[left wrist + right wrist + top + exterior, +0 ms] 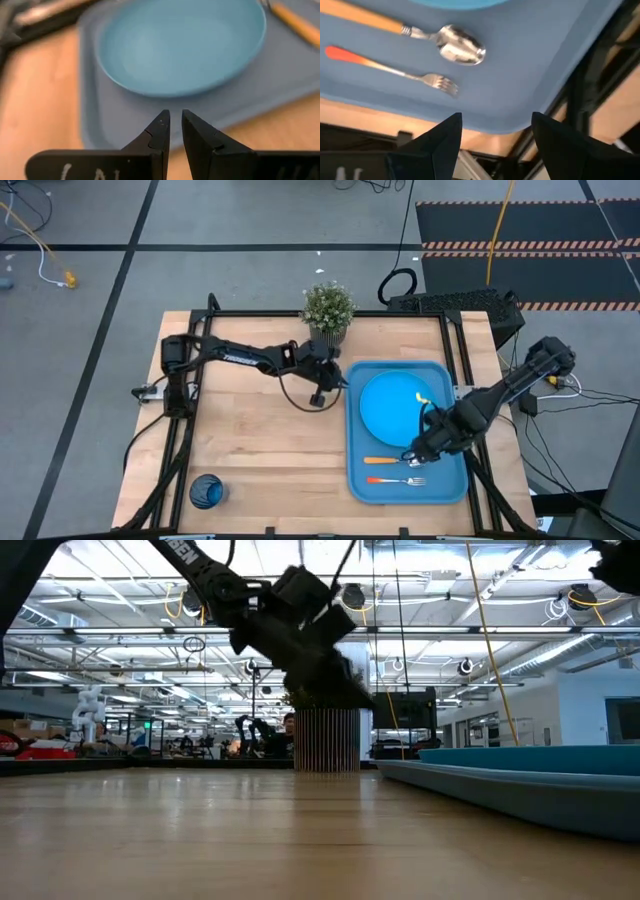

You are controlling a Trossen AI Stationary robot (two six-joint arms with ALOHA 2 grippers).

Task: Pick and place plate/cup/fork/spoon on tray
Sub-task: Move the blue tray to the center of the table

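Observation:
The blue tray (440, 480) lies at the table's right. On it rest the sky-blue plate (390, 405), the spoon (380, 461) and the fork (395, 479), both flat on the tray floor nearer the front edge. In the right wrist view the spoon (445, 42) and fork (395, 67) lie side by side. The dark blue cup (207, 492) stands on the table at the front left. My left gripper (175, 122) is shut and empty, just off the tray's left rim, facing the plate (180, 45). My right gripper (495, 127) is open and empty above the tray's front right part.
A potted plant (328, 310) stands at the table's far edge, just behind my left gripper; its ribbed pot also shows in the low view (327, 740). Bare wood lies between the cup and the tray. A black frame (455, 340) runs along the table's sides.

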